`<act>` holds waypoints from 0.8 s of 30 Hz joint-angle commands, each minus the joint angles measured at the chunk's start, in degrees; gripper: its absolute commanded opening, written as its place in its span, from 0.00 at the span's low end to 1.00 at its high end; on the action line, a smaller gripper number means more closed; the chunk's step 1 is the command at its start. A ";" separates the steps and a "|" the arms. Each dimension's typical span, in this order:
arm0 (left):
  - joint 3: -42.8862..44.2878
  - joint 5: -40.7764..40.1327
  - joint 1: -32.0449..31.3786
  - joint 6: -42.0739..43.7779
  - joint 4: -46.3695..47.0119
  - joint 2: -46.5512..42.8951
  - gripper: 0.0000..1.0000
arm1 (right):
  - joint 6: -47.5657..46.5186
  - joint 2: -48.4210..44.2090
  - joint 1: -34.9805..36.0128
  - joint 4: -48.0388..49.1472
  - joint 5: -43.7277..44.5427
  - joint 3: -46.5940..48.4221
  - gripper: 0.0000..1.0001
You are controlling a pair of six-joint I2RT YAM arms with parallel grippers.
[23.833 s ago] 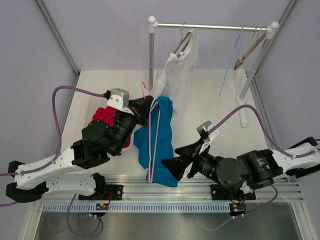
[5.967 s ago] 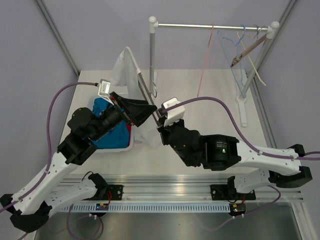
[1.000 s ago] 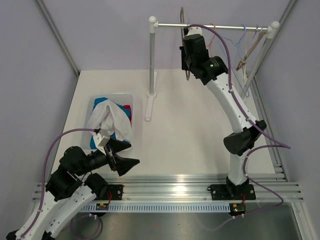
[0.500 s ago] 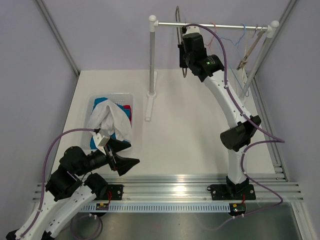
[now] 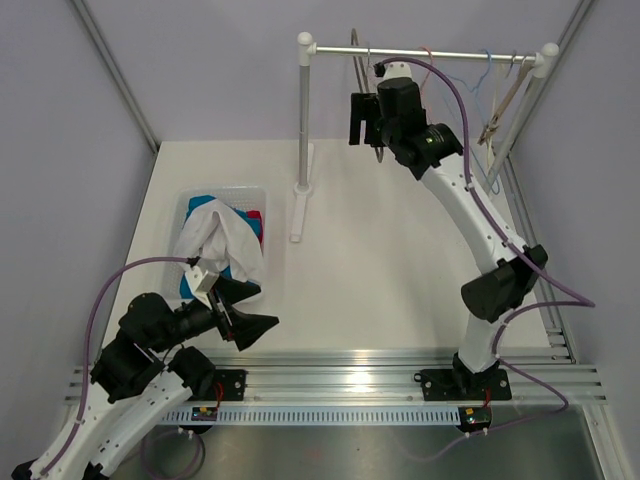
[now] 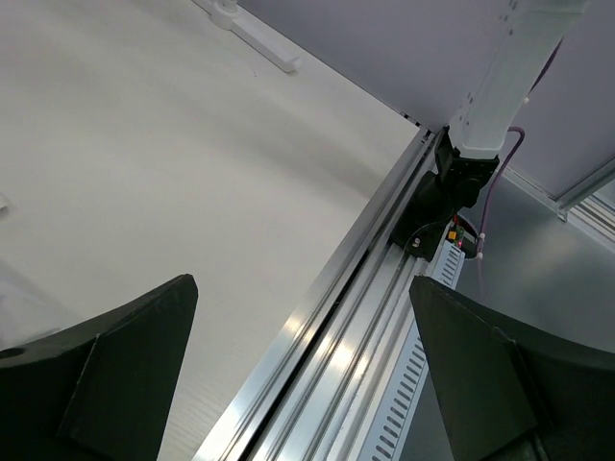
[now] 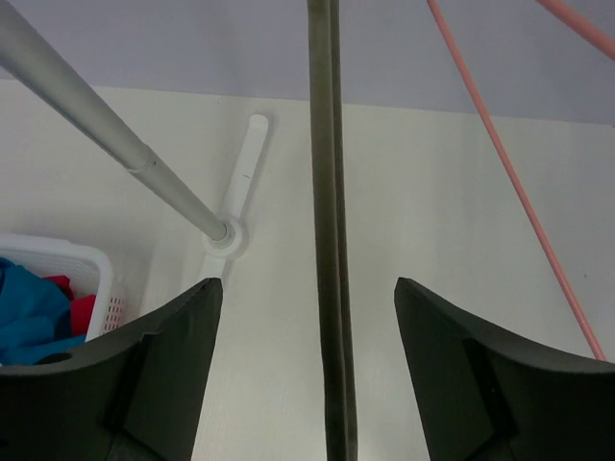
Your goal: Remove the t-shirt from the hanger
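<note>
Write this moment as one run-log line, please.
shirt: off hanger, in basket | hanger: bare, on rail | right tool: open, hanger between jaws | left tool: open, empty

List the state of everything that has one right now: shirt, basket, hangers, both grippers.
White t-shirt: off any hanger, heaped in the basket.
White plastic basket: holding blue and red clothes under the t-shirt.
Grey-green hanger: bare, on the silver metal rail.
Pink wire hanger: bare.
Left gripper: jaws open, empty.
Right gripper: jaws open either side of the grey-green hanger, not touching it.
</note>
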 commanded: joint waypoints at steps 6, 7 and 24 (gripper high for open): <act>0.99 -2.63 0.47 0.57 1.09 1.12 0.99 | 4.87 -26.70 0.03 10.89 -8.44 -22.40 0.99; 1.08 -2.54 0.47 0.66 1.09 1.56 0.99 | 4.96 -28.92 0.03 12.11 -9.24 -24.51 0.99; 6.70 -6.75 0.47 1.09 1.09 10.27 0.99 | 11.90 -79.02 0.03 12.57 -22.42 -72.86 1.00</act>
